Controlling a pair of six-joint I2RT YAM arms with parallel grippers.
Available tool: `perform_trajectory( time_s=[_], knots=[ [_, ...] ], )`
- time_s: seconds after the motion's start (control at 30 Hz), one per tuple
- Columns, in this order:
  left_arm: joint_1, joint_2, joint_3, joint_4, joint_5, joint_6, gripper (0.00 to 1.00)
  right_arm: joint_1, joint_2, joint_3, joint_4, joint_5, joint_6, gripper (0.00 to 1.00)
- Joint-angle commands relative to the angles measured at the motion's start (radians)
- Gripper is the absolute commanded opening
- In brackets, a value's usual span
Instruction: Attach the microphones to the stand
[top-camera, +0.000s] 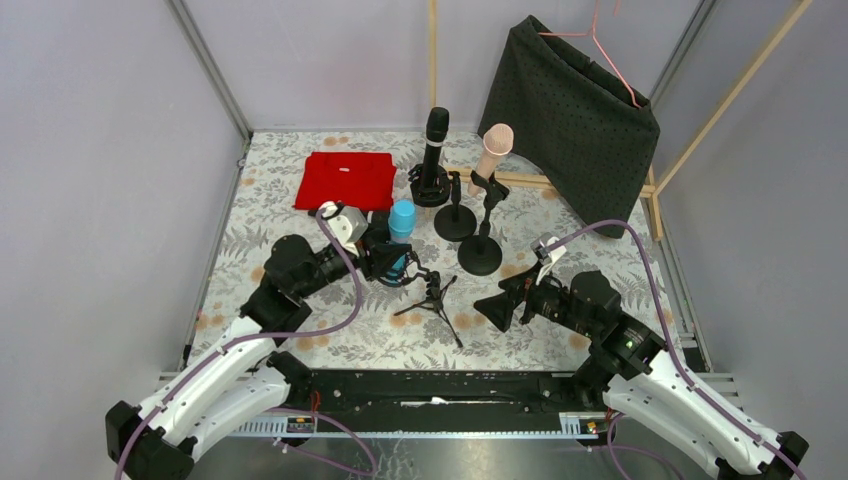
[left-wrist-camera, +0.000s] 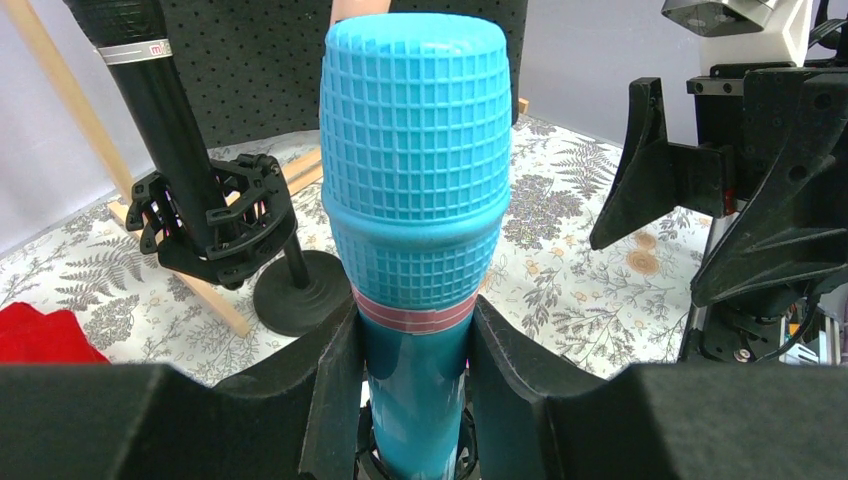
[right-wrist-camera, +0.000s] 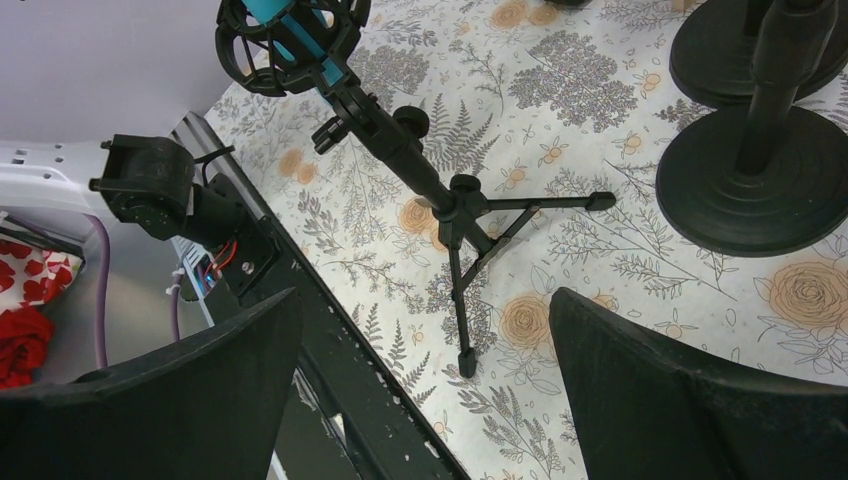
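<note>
While the left claw (top-camera: 393, 262) is closed on the light blue microphone (left-wrist-camera: 415, 180), its fingers (left-wrist-camera: 335, 385) are pressed against the shaft from both sides, just below a pink band. The long axis of the microphone is held upright between the fingers. The rounded head is pointed up and away from the claw, and the tail end is hidden beneath it. From the right wrist view, the lower shaft is seen seated inside the cage cradle (right-wrist-camera: 290, 50) of the small tripod stand (right-wrist-camera: 450, 205). The stem of that stand is tilted and its legs are spread on the counter (top-camera: 255, 200). The right claw (right-wrist-camera: 425, 300) is held wide open with nothing in it, above and just beside the tripod legs. Beyond the left claw, the black microphone (top-camera: 436, 135) and the peach-pink microphone (top-camera: 494, 150) are carried head-up in round-based stands (top-camera: 455, 222), the pink one slightly tilted.
</note>
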Motion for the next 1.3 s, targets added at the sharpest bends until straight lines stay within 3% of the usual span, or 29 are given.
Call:
perform_trajectory(
  time_s=[0.0,0.77,1.2,1.27],
  knots=[
    [-0.013,-0.008,0.005,0.023,-0.024,-0.012,0.27,-0.003,0.000,-0.005,0.049,-0.024,-0.013,0.99],
    [-0.035,-0.015,0.021,-0.014,-0.057,0.007,0.49,-0.002,0.012,-0.003,0.052,-0.027,-0.011,1.00],
    [-0.038,-0.022,0.020,-0.016,-0.062,0.009,0.53,-0.002,0.016,-0.004,0.057,-0.033,-0.008,1.00],
    [-0.040,-0.024,0.022,-0.016,-0.063,0.008,0.58,-0.003,0.017,-0.005,0.058,-0.033,-0.006,1.00]
  ],
)
